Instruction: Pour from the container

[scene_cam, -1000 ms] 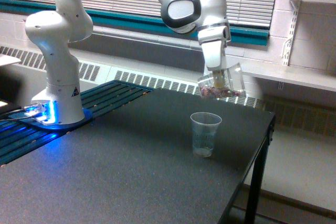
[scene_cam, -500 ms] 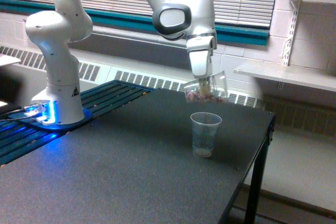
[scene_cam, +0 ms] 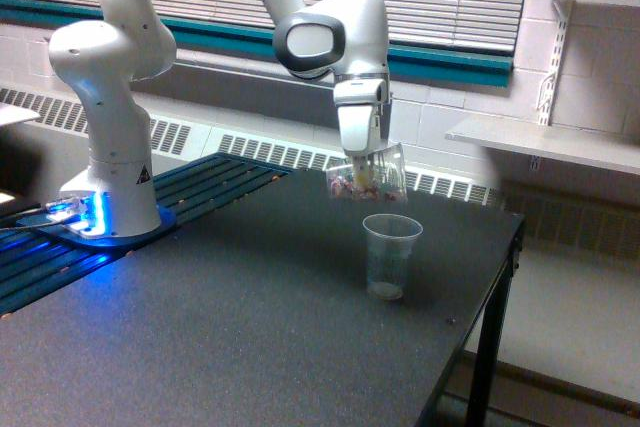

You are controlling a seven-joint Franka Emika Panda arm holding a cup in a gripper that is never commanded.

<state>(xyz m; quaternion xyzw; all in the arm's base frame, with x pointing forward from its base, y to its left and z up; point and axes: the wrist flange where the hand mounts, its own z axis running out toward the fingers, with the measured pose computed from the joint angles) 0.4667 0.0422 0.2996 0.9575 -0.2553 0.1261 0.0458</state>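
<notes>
A white robot arm is seen reaching in from the upper part of the exterior view, and its gripper (scene_cam: 364,169) is clenched around a tapered clear plastic cup (scene_cam: 367,178), which is held in the air above a dark table (scene_cam: 200,347). The cup is gripped from above, with the fingers coming down over its side, so that it hangs beneath the wrist and appears tipped nearly onto its side; this hold is judged to let the wrist roll the cup over for pouring. A shallow layer of small mixed pieces, pinkish and pale, is visible along the lower side of the held cup; what they are cannot be told. The held cup is positioned just above and a little toward the exterior view's left of a second cup (scene_cam: 390,255), a similar tapered clear one that stands upright on the table near its far right corner. The two cups are apart, not touching. The standing cup looks nearly empty, with only a faint pale trace at its base. The placement is judged to line up the held cup's lip over the open mouth below, and the pour does not appear to have begun. Further left, the arm's white base (scene_cam: 108,147) is mounted beside a blue glow, and window blinds are seen behind.
</notes>
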